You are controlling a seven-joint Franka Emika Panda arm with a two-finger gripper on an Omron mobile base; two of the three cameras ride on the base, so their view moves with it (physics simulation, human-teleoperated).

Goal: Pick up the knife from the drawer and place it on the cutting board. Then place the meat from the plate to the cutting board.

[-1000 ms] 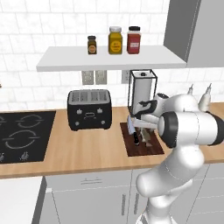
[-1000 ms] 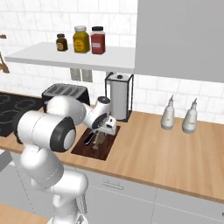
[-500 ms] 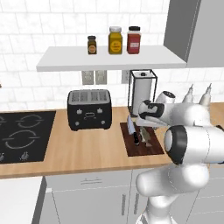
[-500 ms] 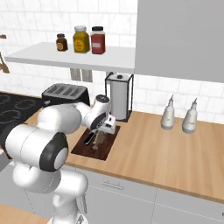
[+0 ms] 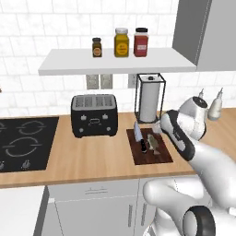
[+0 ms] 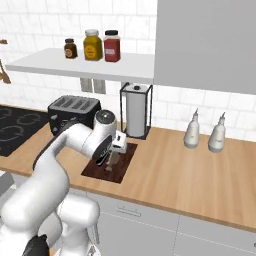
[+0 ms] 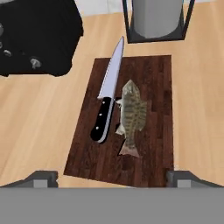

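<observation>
Since a second ago my arm has pulled back from the cutting board: the hand sat low over it then, and now it hangs higher and nearer me. The meat, which looks like a small fish with a mottled brown-olive back, now lies free on the board.

From the hand view I look down on the dark reddish-brown board in the middle of the frame. The knife lies along its left part, black handle toward the bottom of the frame, and the silver blade runs up past the board's top edge onto the bench. The fish lies just right of the handle, close beside it, its tail pointing to the bottom of the frame. I cannot tell whether the two touch.

My gripper has its jaws spread wide, one tip at the lower left and the other at the lower right of the hand view, with nothing between them.

At the upper left of the hand view sits the black toaster, and at the top centre the paper towel roll in its black wire stand. In the left base view three jars stand on the white shelf, and the black hob is at the left edge. In the right base view two pale bottles stand on the bench at right, well apart from the board.
</observation>
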